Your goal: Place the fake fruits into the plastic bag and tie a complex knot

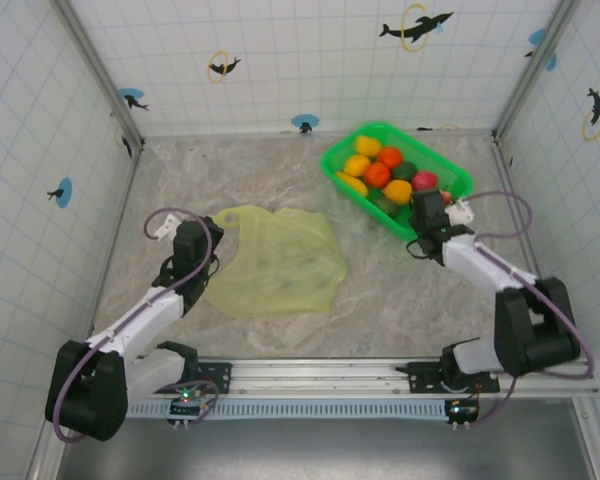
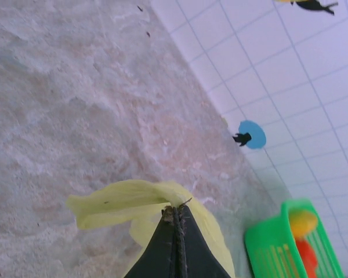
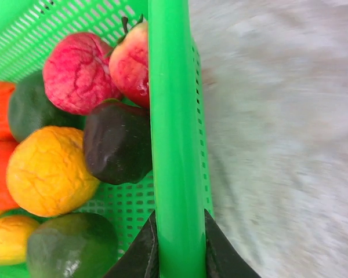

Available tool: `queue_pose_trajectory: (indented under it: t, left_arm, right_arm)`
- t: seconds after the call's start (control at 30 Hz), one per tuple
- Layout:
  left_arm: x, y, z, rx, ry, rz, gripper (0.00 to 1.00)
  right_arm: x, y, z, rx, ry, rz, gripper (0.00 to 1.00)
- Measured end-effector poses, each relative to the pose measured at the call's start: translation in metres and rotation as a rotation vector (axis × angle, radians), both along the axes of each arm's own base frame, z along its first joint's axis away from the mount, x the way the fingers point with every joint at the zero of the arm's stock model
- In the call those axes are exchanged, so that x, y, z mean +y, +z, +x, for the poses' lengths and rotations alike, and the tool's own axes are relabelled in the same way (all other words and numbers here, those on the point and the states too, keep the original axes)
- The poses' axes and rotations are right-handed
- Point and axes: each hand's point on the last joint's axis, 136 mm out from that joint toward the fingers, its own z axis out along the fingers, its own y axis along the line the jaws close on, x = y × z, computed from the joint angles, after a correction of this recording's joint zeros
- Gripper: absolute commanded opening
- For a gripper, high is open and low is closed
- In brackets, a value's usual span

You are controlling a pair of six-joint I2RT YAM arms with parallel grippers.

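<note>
Nearest the arm bases, the left gripper (image 1: 196, 252) is raised at the left edge of the plastic bag (image 1: 277, 262). In the left wrist view its fingers (image 2: 162, 255) are pressed flat together with no gap, and a fold of the bag's pale yellow film (image 2: 124, 202) rises to their tips, apparently pinched there. The bag lies flattened and crumpled on the marbled table (image 1: 380, 290), left of centre, with one loop handle (image 1: 230, 215) pointing towards the left gripper. It is well apart from the green tray (image 1: 458, 172). Further out on the right, the right gripper (image 1: 427, 216) is at the tray's near corner. Up close, its fingers (image 3: 140, 255) are clamped on either side of the tray's rim (image 3: 168, 87), one inside and one outside. The fake fruits (image 1: 390, 172) are all in the tray: a blackish one (image 3: 117, 142) against the gripped wall, two red (image 3: 78, 72), an orange-yellow one (image 3: 49, 171) and a dark green one (image 3: 72, 246). Beyond stands the tiled wall (image 1: 280, 50).
</note>
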Motion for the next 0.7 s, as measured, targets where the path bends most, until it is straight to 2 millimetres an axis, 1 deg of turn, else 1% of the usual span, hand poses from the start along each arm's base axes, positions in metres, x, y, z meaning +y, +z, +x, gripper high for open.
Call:
queue_pose_trajectory:
  t: [0.07,0.13,0.2,0.23,0.3,0.37,0.43,0.47,0.5,0.57,0.67,0.7]
  left_arm:
    - [0.006,-0.002,0.002,0.004,0.024,-0.008,0.00]
    - [0.007,-0.005,0.004,0.010,0.036,-0.023,0.00]
    - [0.007,-0.009,0.005,0.019,0.041,-0.036,0.00]
    - [0.006,-0.011,0.005,0.025,0.043,-0.045,0.00]
    - [0.006,-0.014,0.006,0.033,0.046,-0.058,0.00]
    - [0.005,-0.016,0.006,0.038,0.047,-0.070,0.00]
    - [0.003,-0.014,0.007,0.034,0.042,-0.077,0.00]
    - [0.002,-0.011,0.008,0.029,0.038,-0.080,0.00]
    - [0.002,-0.009,0.010,0.024,0.035,-0.080,0.00]
    - [-0.001,0.000,0.013,0.007,0.024,-0.081,0.00]
    - [-0.006,0.016,0.020,-0.027,-0.002,-0.082,0.00]
    - [-0.007,0.021,0.021,-0.037,-0.009,-0.082,0.00]
  right_arm:
    - [-0.009,0.003,-0.025,-0.040,-0.067,0.027,0.05]
    - [-0.012,0.000,-0.045,-0.056,-0.113,0.047,0.06]
    - [-0.011,-0.005,-0.056,-0.042,-0.151,0.063,0.07]
    - [-0.008,-0.008,-0.059,-0.036,-0.168,0.079,0.10]
    - [-0.002,-0.014,-0.064,-0.019,-0.195,0.111,0.33]
    - [0.005,-0.018,-0.070,-0.001,-0.196,0.118,0.53]
    - [0.011,-0.018,-0.074,0.008,-0.169,0.101,0.69]
    - [0.012,-0.017,-0.076,0.006,-0.154,0.087,0.72]
    - [0.013,-0.014,-0.077,0.003,-0.140,0.074,0.74]
    - [0.010,-0.005,-0.077,-0.017,-0.107,0.035,0.75]
    - [0.007,0.014,-0.077,-0.058,-0.034,-0.045,0.73]
    - [0.008,0.020,-0.077,-0.072,-0.004,-0.076,0.71]
